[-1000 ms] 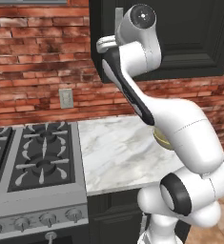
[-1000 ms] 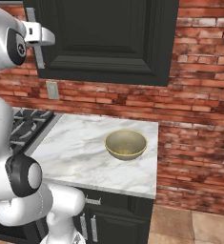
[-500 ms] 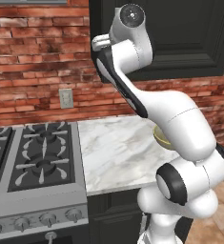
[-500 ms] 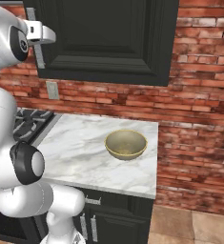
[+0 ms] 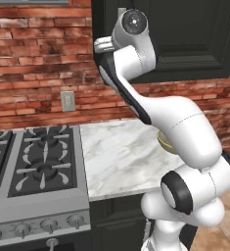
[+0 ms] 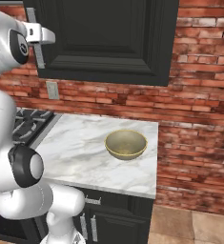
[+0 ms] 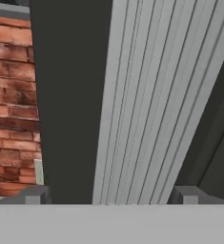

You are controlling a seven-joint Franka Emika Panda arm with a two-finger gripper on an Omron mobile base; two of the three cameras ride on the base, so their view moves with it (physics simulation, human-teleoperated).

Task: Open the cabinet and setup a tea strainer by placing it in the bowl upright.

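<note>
One black wall cabinet (image 6: 104, 40) hangs shut above the marble counter (image 6: 80, 147). The gripper (image 7: 108, 193) sits at its single silver bar handle (image 7: 147, 100), jaws spread either side. One olive-gold bowl (image 6: 126, 144) rests near the counter's right edge.

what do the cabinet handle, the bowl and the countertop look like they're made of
The cabinet handle looks like brushed metal: silver-grey with fine lengthwise streaks. The bowl seems glazed ceramic or dull metal, hard to say which: smooth olive-gold with a thin lighter rim. The countertop looks like polished marble: white with soft grey veins. The gripper has its fingertips either side of the handle.
</note>
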